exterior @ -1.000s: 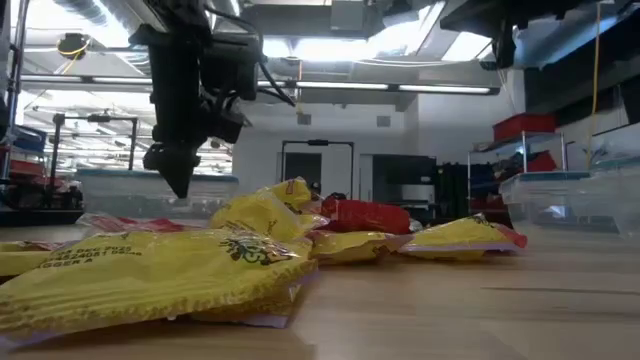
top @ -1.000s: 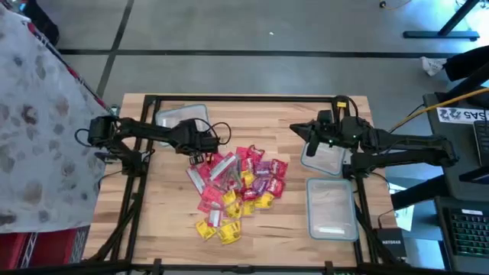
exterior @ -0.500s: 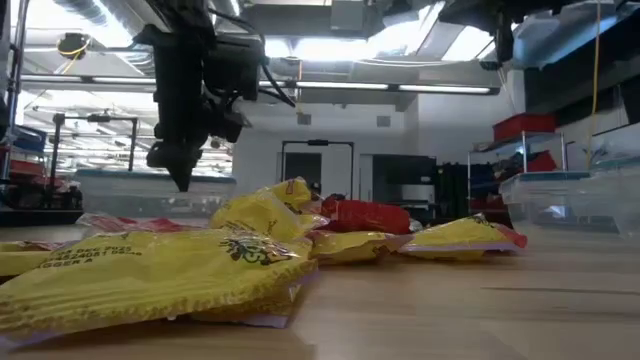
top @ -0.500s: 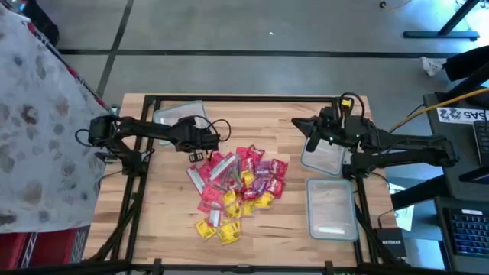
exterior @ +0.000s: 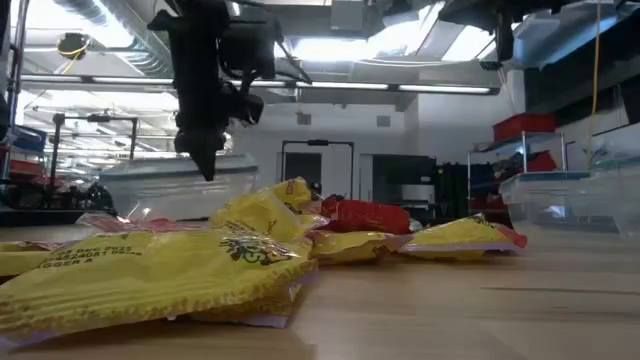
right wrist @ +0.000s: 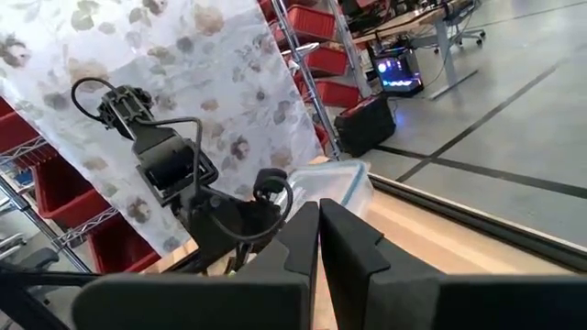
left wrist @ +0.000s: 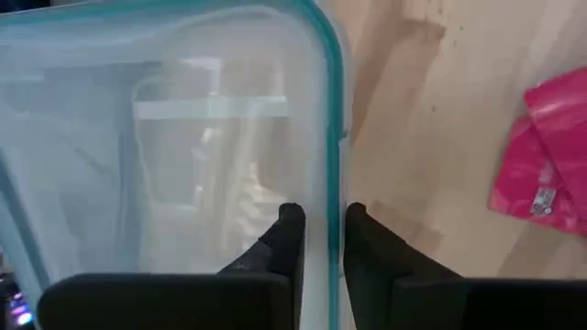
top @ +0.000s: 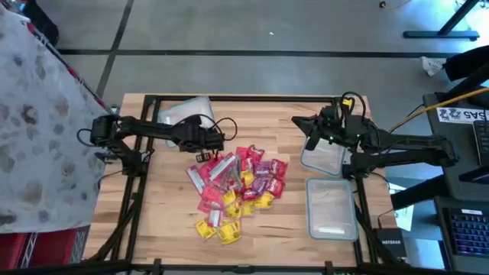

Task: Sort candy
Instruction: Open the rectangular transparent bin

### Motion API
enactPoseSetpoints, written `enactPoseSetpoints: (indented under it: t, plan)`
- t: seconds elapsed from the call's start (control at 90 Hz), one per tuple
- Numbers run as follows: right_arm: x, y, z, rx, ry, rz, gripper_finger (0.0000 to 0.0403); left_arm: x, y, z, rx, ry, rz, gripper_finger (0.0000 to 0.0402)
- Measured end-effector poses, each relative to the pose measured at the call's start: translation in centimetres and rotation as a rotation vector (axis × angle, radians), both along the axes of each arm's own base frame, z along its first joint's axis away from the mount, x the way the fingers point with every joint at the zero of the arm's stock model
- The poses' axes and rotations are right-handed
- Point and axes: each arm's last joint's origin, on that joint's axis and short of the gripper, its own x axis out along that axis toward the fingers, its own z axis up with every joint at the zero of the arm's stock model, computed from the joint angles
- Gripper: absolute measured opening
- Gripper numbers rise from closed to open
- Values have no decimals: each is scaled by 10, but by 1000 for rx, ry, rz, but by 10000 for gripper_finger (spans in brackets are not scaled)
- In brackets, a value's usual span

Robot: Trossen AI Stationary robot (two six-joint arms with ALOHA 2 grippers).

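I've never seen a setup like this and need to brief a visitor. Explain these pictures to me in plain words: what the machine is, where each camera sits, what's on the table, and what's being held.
This is a robot with two dark arms working at a wooden table.

The high view looks straight down. The low view sits at table-top height. Each wrist view looks forward past that arm's own fingers.

In the middle of the table lies the candy: a heap of small red, pink, yellow and purple wrapped pieces.

The left gripper is shut on the rim of a clear container at the far left of the table; the left wrist view shows its fingers pinching the teal edge.

The right gripper holds nothing, its fingers close together, above another clear tub. A third tub lies nearer the front.
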Motion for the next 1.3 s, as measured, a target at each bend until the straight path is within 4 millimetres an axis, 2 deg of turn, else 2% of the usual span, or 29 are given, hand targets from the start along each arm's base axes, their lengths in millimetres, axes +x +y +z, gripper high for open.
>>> enactPoseSetpoints:
  t: [0.622,0.933,1.156,1.3]
  plan:
    - [0,0,0,0,1,9,1,21,-19,45,10,-61,-144,28]
    - [0,0,0,0,1,9,1,26,-34,54,-77,-105,-213,25]
    - [0,0,0,1,2,9,1,14,-56,52,-118,23,-267,25]
    - [0,0,0,1,3,9,1,4,-73,51,-221,78,-239,24]
